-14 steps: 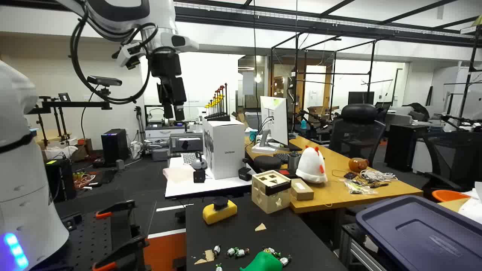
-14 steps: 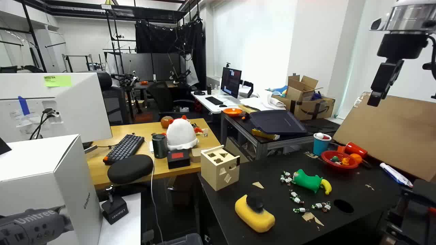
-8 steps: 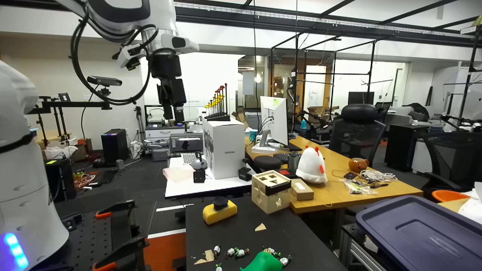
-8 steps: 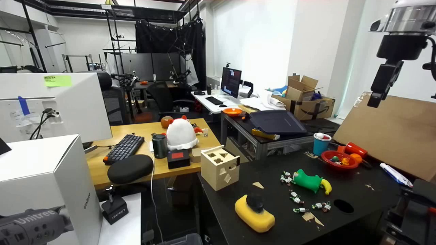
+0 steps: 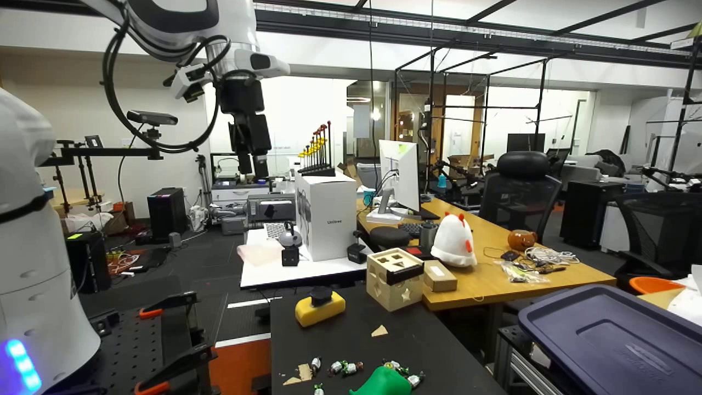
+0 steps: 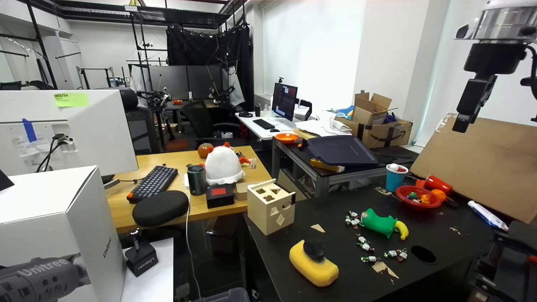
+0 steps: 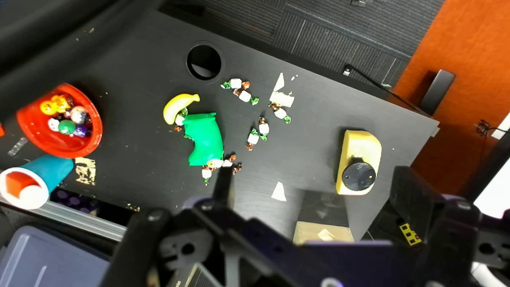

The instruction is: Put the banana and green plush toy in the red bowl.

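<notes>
Green, lumpy plush toy [image 7: 208, 135] lay on the flat matte-black desk [image 7: 306, 123], well apart from the round red bowl [image 7: 59, 148]. Sm. curved yellow banana [image 7: 174, 107] was just beside one end of the toy, w/ a wrapped candy [image 7: 179, 119] in white, green & brown partly btw them; couldn't tell if banana & toy touched. More of those candies [image 7: 254, 138] were scattered nr the toy. Bowl held misc. sm. coloured pcs [image 7: 81, 130], incl. a green ball [image 7: 66, 126] & an orange figure [image 7: 60, 102]. Upright teal cup [image 6: 394, 182] w/ red & white contents [image 7: 32, 197] stood right beside the bowl. Black two-fingered claw [image 7: 314, 177] hung high above the desk, its fingers [image 7: 410, 191] spread wide. Rounded yellow block [image 7: 358, 139] w/ a round black knob [image 7: 358, 176] on top sat well apart, & a pale wooden cube box [image 6: 259, 209] w/ cut-out shapes stood nr the desk's corner in both exterior views.
</notes>
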`<state>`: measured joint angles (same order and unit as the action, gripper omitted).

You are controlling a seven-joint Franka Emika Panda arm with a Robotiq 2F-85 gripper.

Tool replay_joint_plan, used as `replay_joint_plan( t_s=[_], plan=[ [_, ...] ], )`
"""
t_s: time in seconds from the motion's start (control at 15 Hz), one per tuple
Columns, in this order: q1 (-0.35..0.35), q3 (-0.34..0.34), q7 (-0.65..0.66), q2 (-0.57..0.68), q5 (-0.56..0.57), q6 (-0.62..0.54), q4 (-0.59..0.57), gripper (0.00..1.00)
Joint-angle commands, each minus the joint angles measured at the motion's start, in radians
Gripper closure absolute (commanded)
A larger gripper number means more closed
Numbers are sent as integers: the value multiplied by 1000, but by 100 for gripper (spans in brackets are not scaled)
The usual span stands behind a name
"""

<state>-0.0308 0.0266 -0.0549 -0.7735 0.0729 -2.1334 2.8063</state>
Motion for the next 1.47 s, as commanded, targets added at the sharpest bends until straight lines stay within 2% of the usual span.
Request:
replay_joint_plan(
  t_s=[0.0,0.33,0.67,1.07,1.4],
  plan=[
    [1,1,1,0,0,3,-2,0],
    [24,-18,-6,106,2,-24,-32,0],
    [57,-33,-2,296,-2,-111,-87,0],
    [47,-33,30,554,-10,-236,-171,0],
    [36,-29,78,731,-16,-278,-256,0]
  ],
)
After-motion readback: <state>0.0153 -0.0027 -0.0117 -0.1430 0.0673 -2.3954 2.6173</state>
